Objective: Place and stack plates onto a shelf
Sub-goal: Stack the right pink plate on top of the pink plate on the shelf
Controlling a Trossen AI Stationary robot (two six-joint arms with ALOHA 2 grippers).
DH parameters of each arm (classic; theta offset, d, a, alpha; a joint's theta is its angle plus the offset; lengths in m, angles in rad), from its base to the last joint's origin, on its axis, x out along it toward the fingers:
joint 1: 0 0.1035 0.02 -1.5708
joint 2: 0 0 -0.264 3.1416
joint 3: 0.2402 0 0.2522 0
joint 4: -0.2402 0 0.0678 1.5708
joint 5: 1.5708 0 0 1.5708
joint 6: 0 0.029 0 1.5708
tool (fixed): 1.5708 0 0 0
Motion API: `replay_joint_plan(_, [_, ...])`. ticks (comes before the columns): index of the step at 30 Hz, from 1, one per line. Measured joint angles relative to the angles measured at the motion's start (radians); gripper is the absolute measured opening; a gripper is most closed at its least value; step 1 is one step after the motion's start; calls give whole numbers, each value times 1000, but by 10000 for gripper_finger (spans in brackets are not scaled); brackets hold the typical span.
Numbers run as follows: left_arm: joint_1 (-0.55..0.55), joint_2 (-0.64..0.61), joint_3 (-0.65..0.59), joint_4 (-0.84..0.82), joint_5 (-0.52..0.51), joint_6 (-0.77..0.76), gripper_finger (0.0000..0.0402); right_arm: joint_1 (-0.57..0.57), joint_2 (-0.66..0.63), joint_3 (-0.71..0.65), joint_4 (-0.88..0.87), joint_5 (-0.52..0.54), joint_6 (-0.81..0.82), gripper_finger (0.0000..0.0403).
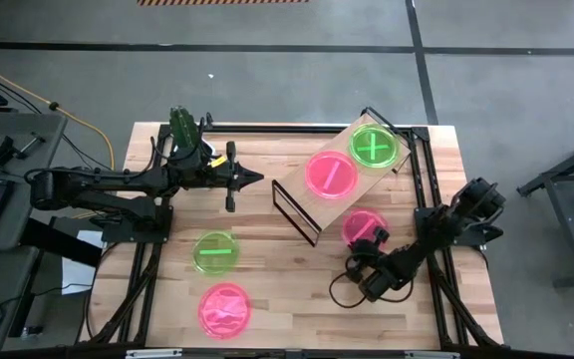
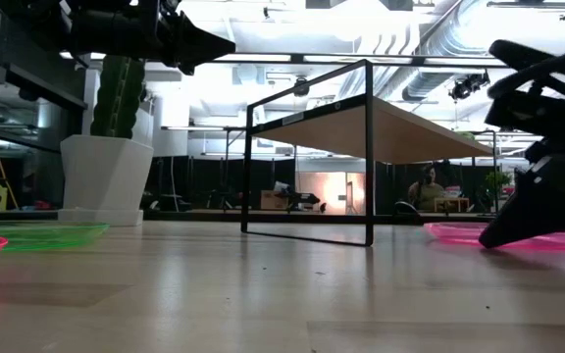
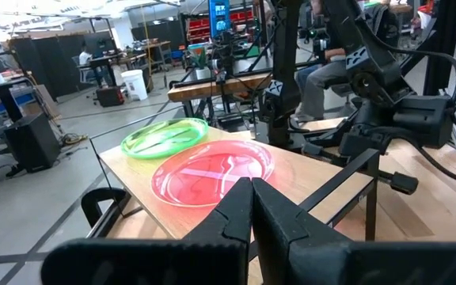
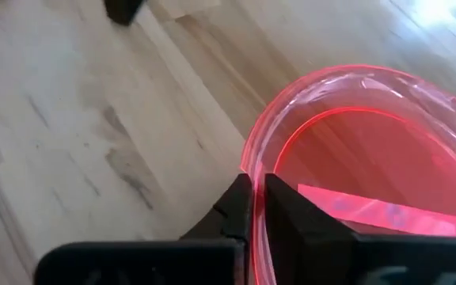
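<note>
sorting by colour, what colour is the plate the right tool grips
Pink plate, clearest in the right wrist view.

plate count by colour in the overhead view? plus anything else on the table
Green plates: 2, one on the shelf at, one on the table at
Pink plates: 3, one on the shelf, two on the table
Shelf: 1
Potted cactus: 1
Total: 7 things, 5 of them plates

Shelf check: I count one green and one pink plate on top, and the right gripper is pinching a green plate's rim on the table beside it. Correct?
Not quite. The plate in the right gripper is pink, as the right wrist view shows. The shelf does hold one green plate and one pink plate.
</note>
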Motion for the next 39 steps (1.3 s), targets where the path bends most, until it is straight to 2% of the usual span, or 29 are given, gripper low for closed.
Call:
replay_joint_plan(3, [0, 0, 0, 0, 0, 0, 0, -1, -6, 12, -22, -8, 27, 3])
replay_joint_plan(9, [0, 0, 0, 0, 0, 1, 0, 14, -41, 109, -128, -65, -29, 0])
replay_joint_plan(19, [0, 0, 0, 2, 0, 0, 0, 80, -211, 206, -222, -73, -130, 0])
replay_joint_plan(28, [0, 0, 0, 3, 0, 0, 0, 114, -398, 213, -154, -103, -265, 0])
replay_joint_plan(39, [0, 0, 0, 4, 0, 0, 0, 119, -609, 213, 83, -53, -640, 0])
